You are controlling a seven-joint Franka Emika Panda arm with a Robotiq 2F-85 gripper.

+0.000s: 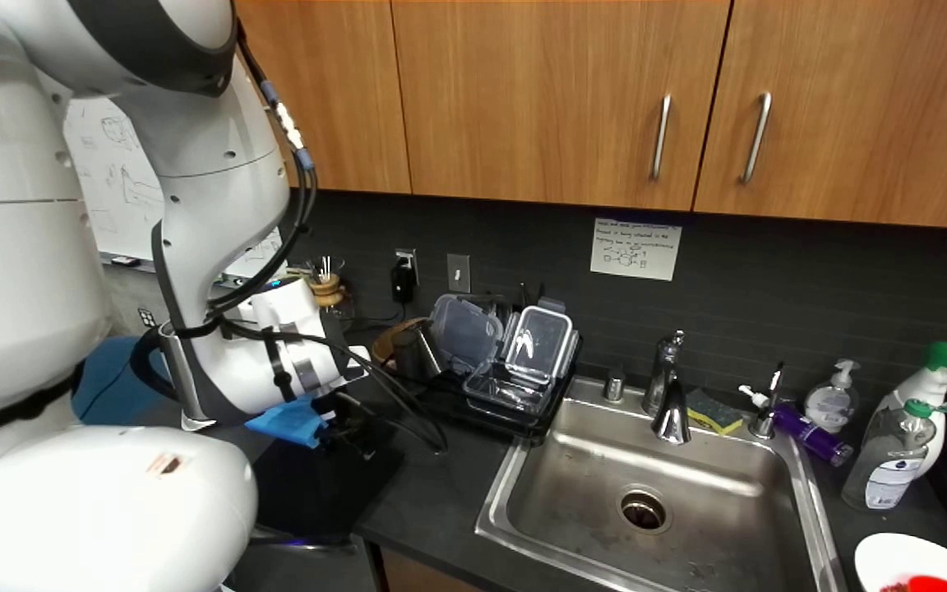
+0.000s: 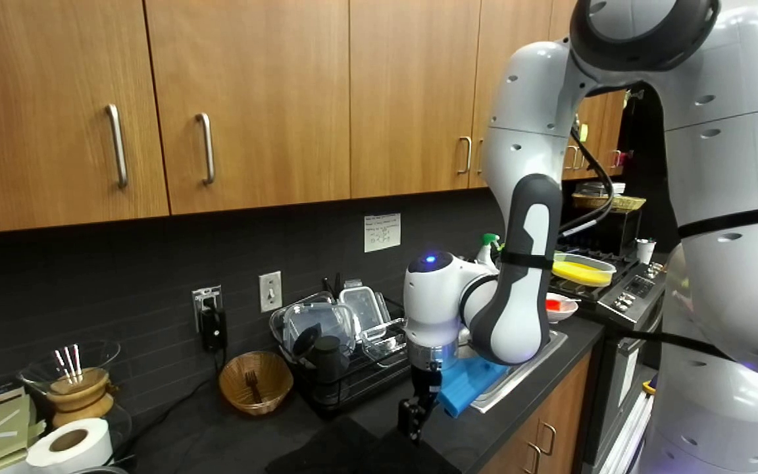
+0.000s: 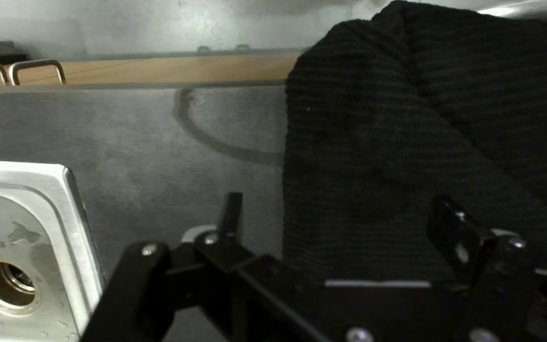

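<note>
In the wrist view, your gripper (image 3: 337, 204) is spread wide over the black cloth (image 3: 363, 133), which lies on the counter (image 3: 136, 128) and runs past its front edge. It doesn't touch the cloth. The sink (image 3: 57, 199) sits toward the picture's left. In an exterior view, you see the gripper pointing down by that cloth, near a dish rack (image 2: 353, 388) with clear containers (image 2: 316, 322); a wicker basket (image 2: 274, 375) holding a fork (image 2: 252, 382) stands beside the rack. In an exterior view, a sponge (image 1: 713, 411) lies beside the faucet (image 1: 671, 411).
</note>
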